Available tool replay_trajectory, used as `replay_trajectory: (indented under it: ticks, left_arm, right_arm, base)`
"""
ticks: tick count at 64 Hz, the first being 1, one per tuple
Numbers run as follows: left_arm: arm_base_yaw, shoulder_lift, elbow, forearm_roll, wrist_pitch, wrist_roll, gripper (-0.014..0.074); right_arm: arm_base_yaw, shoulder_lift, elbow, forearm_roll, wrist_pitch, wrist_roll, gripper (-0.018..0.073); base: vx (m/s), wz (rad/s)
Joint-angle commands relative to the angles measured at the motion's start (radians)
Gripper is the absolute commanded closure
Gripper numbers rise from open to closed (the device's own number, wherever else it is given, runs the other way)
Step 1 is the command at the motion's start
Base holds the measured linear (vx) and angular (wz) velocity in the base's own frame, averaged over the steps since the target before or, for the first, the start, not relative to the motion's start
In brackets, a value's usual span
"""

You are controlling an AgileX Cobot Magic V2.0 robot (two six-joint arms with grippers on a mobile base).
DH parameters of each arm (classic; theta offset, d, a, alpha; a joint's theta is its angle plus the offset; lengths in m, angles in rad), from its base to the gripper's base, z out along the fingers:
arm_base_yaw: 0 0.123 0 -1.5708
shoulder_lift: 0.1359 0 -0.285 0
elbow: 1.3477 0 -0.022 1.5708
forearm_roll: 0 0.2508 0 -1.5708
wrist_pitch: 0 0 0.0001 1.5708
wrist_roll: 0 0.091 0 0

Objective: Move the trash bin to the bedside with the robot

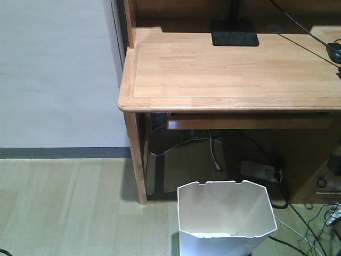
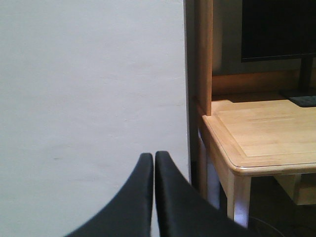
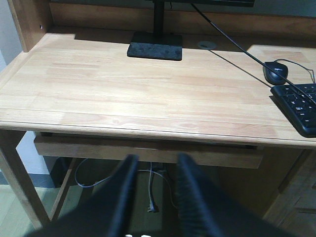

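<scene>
Trash bin [image 1: 226, 218] stood ungrasped on the floor [image 1: 64, 208] below the front edge of the tabletop [image 1: 229, 69], near its front-left corner, with left end effector [image 2: 154, 158] pinched empty and right end effector [image 3: 158, 160] parted, apparently ready to take it.

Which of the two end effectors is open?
The right end effector: its fingers stand apart, while the left end effector has its fingers pressed together.

Wooden desk [image 1: 229, 69], monitor stand [image 1: 233, 33], mouse [image 3: 275, 71], kbd [image 3: 298, 106], pwr strip [image 1: 258, 170] under desk
</scene>
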Motion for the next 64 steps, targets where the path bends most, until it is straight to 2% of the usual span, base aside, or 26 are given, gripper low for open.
replay_trajectory:
  ticks: [1,10,15,33,64]
  left_arm:
    - [-0.006,-0.015,0.012,-0.009,-0.074,-0.014,0.0603]
    - [-0.006,-0.015,0.012,-0.009,-0.074,-0.014,0.0603]
    - [-0.006,-0.015,0.012,-0.009,-0.074,-0.014,0.0603]
    - [-0.006,-0.015,0.012,-0.009,-0.074,-0.014,0.0603]
    - [-0.006,-0.015,0.012,-0.009,-0.074,-0.014,0.0603]
  right_arm:
    - [-0.005,0.007,-0.036,-0.016,-0.069,0.000,0.0190]
    - [-0.005,0.007,-0.036,-0.016,-0.061,0.000,0.0052]
    - [-0.005,0.007,-0.036,-0.014,-0.061,0.000,0.0025]
    - [-0.005,0.069,-0.097,0.012,-0.017,0.011,0.0032]
    - [-0.005,0.546,-0.381,0.021,0.247,0.011,0.0033]
  base:
    - [0.00,0.00]
    - [0.00,0.00]
    - [0.00,0.00]
    - [0.00,0.00]
    - [0.00,0.00]
